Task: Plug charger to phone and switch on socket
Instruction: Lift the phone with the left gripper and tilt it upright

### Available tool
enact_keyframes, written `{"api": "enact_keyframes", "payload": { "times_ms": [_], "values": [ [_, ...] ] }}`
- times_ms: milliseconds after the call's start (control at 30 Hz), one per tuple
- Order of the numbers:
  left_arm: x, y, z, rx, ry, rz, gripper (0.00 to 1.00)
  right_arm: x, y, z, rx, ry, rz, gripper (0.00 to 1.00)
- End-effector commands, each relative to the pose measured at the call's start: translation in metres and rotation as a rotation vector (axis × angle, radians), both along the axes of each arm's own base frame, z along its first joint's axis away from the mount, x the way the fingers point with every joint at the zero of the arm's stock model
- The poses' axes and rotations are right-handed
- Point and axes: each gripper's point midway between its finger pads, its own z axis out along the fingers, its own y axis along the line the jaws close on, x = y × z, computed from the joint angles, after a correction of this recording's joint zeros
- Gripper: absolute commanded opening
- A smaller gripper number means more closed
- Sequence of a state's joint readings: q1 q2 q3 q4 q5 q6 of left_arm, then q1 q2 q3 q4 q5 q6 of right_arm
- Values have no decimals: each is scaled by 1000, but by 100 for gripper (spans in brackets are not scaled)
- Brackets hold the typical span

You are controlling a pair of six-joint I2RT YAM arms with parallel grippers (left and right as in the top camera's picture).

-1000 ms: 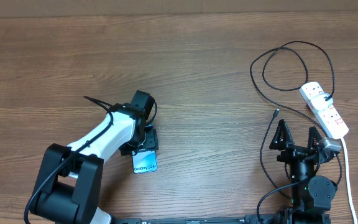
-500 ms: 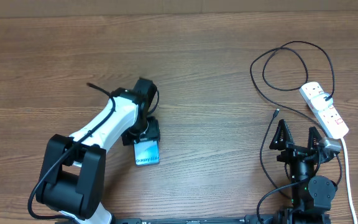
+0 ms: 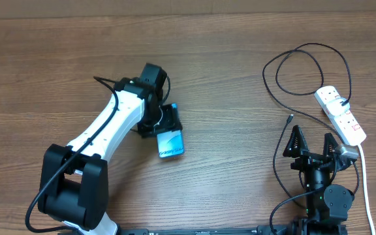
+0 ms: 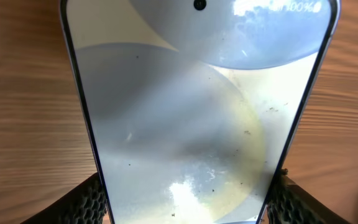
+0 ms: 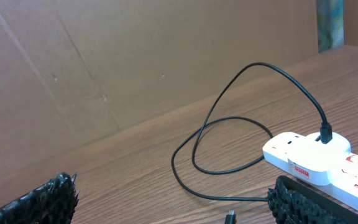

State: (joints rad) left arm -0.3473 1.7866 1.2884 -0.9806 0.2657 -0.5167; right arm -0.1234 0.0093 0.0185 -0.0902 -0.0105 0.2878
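Phone [image 3: 172,145] is left of centre over the surface, screen up, with your left claw [image 3: 165,129] clenched on its far end. Your right claw [image 3: 313,136] is spread wide, near right. Charger [image 5: 325,133] is plugged into socket [image 3: 340,115], far right.

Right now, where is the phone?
In the overhead view, the phone is left of centre, gripped in the left hand, far from the socket on the right side.

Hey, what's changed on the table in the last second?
The left pincer, shut on the phone, carried it to the robot's right and farther out from the robot. The right pincer stayed open in place. The charger and the socket did not move.
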Motion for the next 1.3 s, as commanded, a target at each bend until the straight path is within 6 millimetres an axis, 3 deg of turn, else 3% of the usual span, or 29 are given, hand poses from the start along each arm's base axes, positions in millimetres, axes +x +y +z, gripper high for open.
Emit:
{"api": "enact_keyframes", "payload": {
  "times_ms": [0,167,500,800,1267],
  "values": [
    [11,-29,28,-151,-19,-14,54,0,-1,-2,-1,-2,-5,100],
    [25,-45,58,-284,-49,-18,54,0,-1,-2,-1,-2,-5,100],
    [35,-50,89,-486,-26,21,51,0,-1,-2,-1,-2,-5,100],
    [37,-48,110,-654,15,48,49,0,-1,-2,-1,-2,-5,100],
    [24,-66,142,-869,83,2,47,0,-1,-2,-1,-2,-5,100]
  ]
}}
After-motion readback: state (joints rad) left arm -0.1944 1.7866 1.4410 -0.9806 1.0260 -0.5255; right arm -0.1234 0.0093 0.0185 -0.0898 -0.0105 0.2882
